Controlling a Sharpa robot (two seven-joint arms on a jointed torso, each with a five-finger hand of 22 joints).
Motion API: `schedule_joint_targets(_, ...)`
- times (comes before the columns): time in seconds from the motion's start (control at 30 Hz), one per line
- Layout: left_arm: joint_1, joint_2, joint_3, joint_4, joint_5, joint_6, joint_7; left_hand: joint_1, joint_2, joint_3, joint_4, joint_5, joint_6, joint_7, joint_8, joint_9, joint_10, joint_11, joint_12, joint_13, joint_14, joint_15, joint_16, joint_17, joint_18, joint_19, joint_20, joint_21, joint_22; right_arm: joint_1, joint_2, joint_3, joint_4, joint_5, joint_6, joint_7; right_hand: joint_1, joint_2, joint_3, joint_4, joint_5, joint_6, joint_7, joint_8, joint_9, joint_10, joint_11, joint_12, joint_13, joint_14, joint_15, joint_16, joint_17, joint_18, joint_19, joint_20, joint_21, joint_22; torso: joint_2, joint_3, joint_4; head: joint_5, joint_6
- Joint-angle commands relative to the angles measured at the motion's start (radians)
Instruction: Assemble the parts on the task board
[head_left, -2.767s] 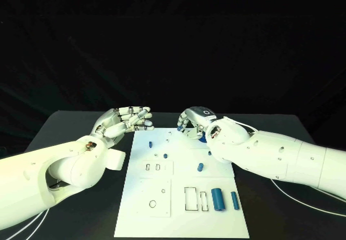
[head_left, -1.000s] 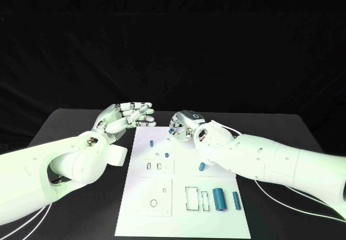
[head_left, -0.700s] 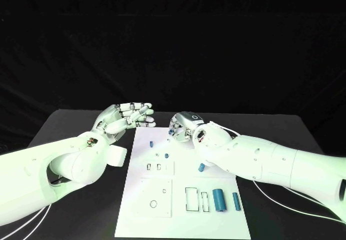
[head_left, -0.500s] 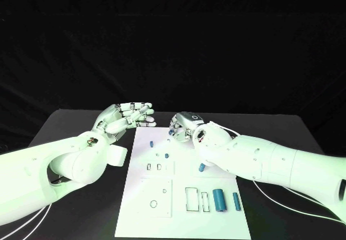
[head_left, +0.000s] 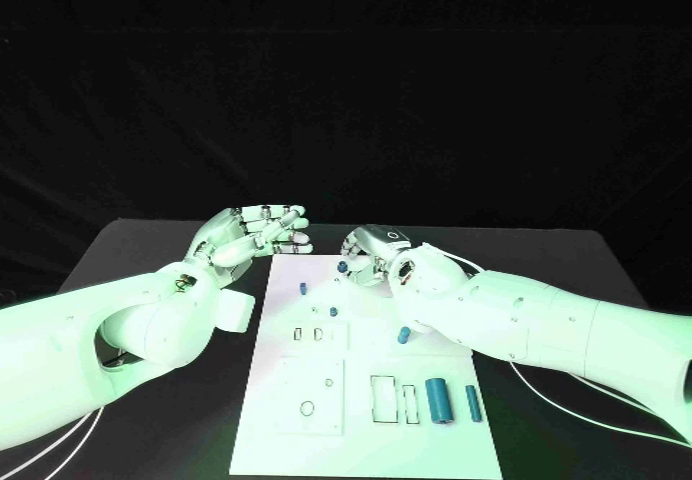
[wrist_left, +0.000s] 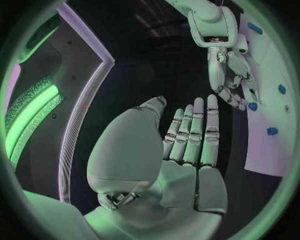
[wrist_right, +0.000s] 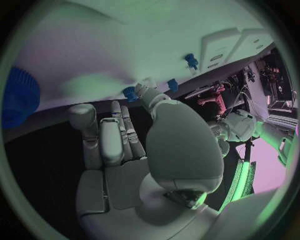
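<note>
1. Both arms are showing smooth white rounded shells.
2. The left hand (head_left: 257, 232) and right hand (head_left: 369, 250) are white and silver, with segmented fingers.
3. Thin white cables are trailing beneath each arm.

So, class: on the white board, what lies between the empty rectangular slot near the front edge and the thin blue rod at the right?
In the head view, between the rectangular slot and the thin blue rod lie a slim empty slot and a thick blue cylinder, side by side on the white board.

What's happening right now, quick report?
Left hand open, beside task board. Right hand releasing small blue part over board's far end. Nothing blocking.
</note>
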Motion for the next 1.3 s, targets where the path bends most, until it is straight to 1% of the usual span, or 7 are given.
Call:
schedule_joint_targets(0.03, 0.002, -0.001, 0.001, -0.001, 0.001, 0.021, 0.004, 0.009, -0.004, 0.006, -0.001, -0.004, 0.004, 0.019, -0.002, 0.001, 0.004, 0.006, -0.005, -0.001, -0.006, 0.001, 0.006, 0.001, 0.011, -0.006, 0.0, 0.006, 0.001, 0.002, -0.027, 0.0, 0.033, -0.003, -0.01, 0.013, 0.087, 0.042, -0.177, 0.055, 0.01, -0.021, -0.011, -0.023, 0.002, -0.04, 0.005, 0.042, -0.004, -0.006, 0.005, -0.01, -0.026, 0.014, -0.005, -0.004, -0.033, -0.022, -0.001, 0.0008, -0.001, 0.0, -0.001)
schedule_joint_targets(0.33, 0.002, -0.011, 0.001, -0.006, 0.002, 0.023, 0.004, 0.009, -0.004, 0.006, -0.001, -0.004, 0.004, 0.019, -0.002, 0.001, 0.004, 0.006, -0.005, -0.001, -0.006, 0.001, 0.006, 0.001, 0.011, -0.006, 0.0, 0.006, 0.001, 0.025, -0.189, 0.009, 0.197, 0.014, -0.033, 0.005, 0.153, 0.05, -0.194, 0.104, 0.028, 0.007, -0.004, -0.023, 0.01, 0.005, -0.009, 0.111, 0.003, 0.01, -0.004, 0.017, 0.006, 0.003, 0.034, -0.013, -0.002, 0.032, -0.01, 0.0022, -0.0135, 0.006, 0.003)
schedule_joint_targets(0.6, 0.001, -0.011, 0.0, -0.024, 0.004, 0.024, 0.006, 0.008, -0.005, 0.006, 0.0, -0.004, 0.004, 0.019, -0.003, 0.001, 0.004, 0.006, -0.005, -0.001, -0.009, 0.002, 0.006, 0.002, 0.011, -0.008, 0.001, 0.006, 0.001, 0.061, -0.337, 0.024, 0.298, 0.122, 0.019, 0.012, 0.164, 0.017, -0.146, 0.158, 0.03, 0.044, -0.028, -0.026, 0.011, 0.235, -0.053, 0.225, 0.066, 0.032, -0.037, 0.063, 0.071, -0.015, 0.087, -0.041, 0.072, 0.134, -0.022, 0.0049, -0.0307, 0.01, 0.004)
schedule_joint_targets(0.7, 0.001, -0.009, 0.0, -0.029, 0.004, 0.026, 0.007, 0.008, -0.005, 0.006, 0.0, -0.004, 0.004, 0.019, -0.003, 0.001, 0.004, 0.006, -0.005, -0.001, -0.009, 0.002, 0.006, 0.002, 0.011, -0.008, 0.001, 0.006, 0.001, 0.068, -0.369, 0.026, 0.293, 0.166, 0.084, 0.004, 0.169, 0.003, -0.181, 0.173, 0.036, 0.026, -0.036, -0.037, 0.015, 0.267, -0.068, 0.508, 0.33, 0.051, -0.048, 0.118, 0.157, -0.03, 0.132, -0.06, 0.135, 0.215, -0.026, 0.0055, -0.0341, 0.011, 0.003)
schedule_joint_targets(0.73, 0.001, -0.008, 0.0, -0.031, 0.004, 0.027, 0.007, 0.008, -0.005, 0.006, 0.0, -0.004, 0.004, 0.019, -0.003, 0.001, 0.004, 0.006, -0.005, -0.001, -0.009, 0.002, 0.006, 0.002, 0.011, -0.008, 0.001, 0.006, 0.001, 0.07, -0.374, 0.026, 0.287, 0.174, 0.105, 0.003, 0.168, 0.019, -0.223, 0.155, 0.041, 0.015, -0.03, -0.027, 0.026, 0.272, -0.058, 0.973, 0.829, 0.068, -0.052, 0.181, 0.263, -0.043, 0.145, -0.037, 0.16, 0.251, -0.027, 0.0061, -0.0351, 0.013, 0.003)
schedule_joint_targets(0.8, 0.001, -0.007, 0.0, -0.035, 0.005, 0.029, 0.007, 0.008, -0.005, 0.006, 0.0, -0.004, 0.004, 0.019, -0.003, 0.001, 0.004, 0.006, -0.005, -0.001, -0.009, 0.002, 0.006, 0.002, 0.011, -0.008, 0.001, 0.006, 0.001, 0.072, -0.379, 0.026, 0.272, 0.184, 0.139, 0.0, 0.134, 0.029, -0.273, 0.176, 0.03, 0.012, -0.018, -0.008, 0.038, 0.356, -0.046, 1.234, 1.146, 0.089, -0.031, 0.241, 0.394, -0.043, 0.159, -0.038, 0.186, 0.291, -0.028, 0.0071, -0.0361, 0.016, 0.002)
schedule_joint_targets(1.3, 0.0, -0.004, 0.0, -0.04, 0.005, 0.032, 0.009, 0.008, -0.005, 0.007, 0.0, -0.004, 0.004, 0.019, -0.003, 0.001, 0.004, 0.006, -0.005, -0.001, -0.01, 0.002, 0.006, 0.003, 0.011, -0.009, 0.001, 0.006, 0.001, 0.065, -0.329, 0.023, 0.179, 0.24, 0.194, -0.016, 0.12, 0.046, -0.34, 0.18, 0.031, -0.015, -0.002, 0.001, 0.043, 0.42, -0.03, 1.346, 1.298, 0.107, -0.016, 0.277, 0.482, -0.059, 0.2, -0.024, 0.248, 0.372, -0.024, 0.0048, -0.0315, 0.016, -0.004)
